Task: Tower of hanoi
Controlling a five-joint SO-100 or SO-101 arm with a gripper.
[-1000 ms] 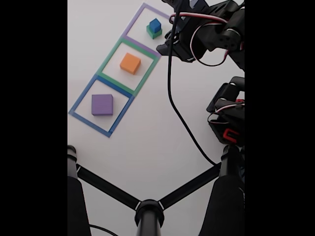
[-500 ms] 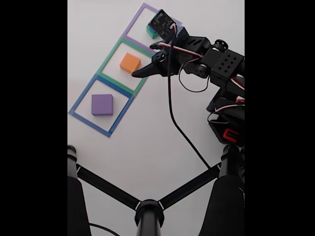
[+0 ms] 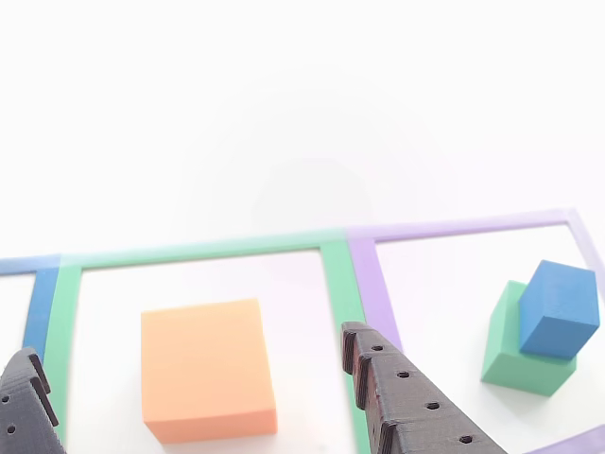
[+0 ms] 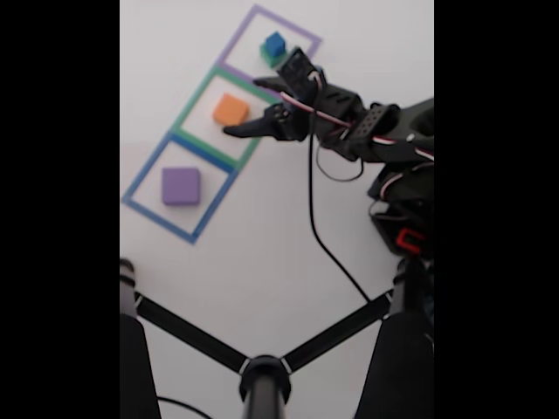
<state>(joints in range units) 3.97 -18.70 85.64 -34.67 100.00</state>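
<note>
The orange block (image 4: 231, 110) (image 3: 208, 369) lies inside the green outline (image 4: 194, 103). My gripper (image 4: 244, 107) (image 3: 189, 345) is open and hovers just to its right in the fixed view, one finger on each side of the block's near edge. In the other view the two black fingers (image 3: 406, 397) frame the orange block with nothing held between them. The blue block (image 4: 276, 43) (image 3: 560, 307) sits askew on the green block (image 4: 267, 58) (image 3: 520, 364) in the purple outline (image 4: 256, 13). The purple block (image 4: 181, 185) rests alone in the blue outline (image 4: 140, 183).
The arm's base and motors (image 4: 406, 218) stand at the right edge of the white table, with a black cable (image 4: 323, 249) trailing across it. Black stand legs (image 4: 262, 375) spread across the bottom of the fixed view.
My gripper has swung down and left from over the purple outline to the orange block. The blue and green stack is uncovered again. No block has moved.
</note>
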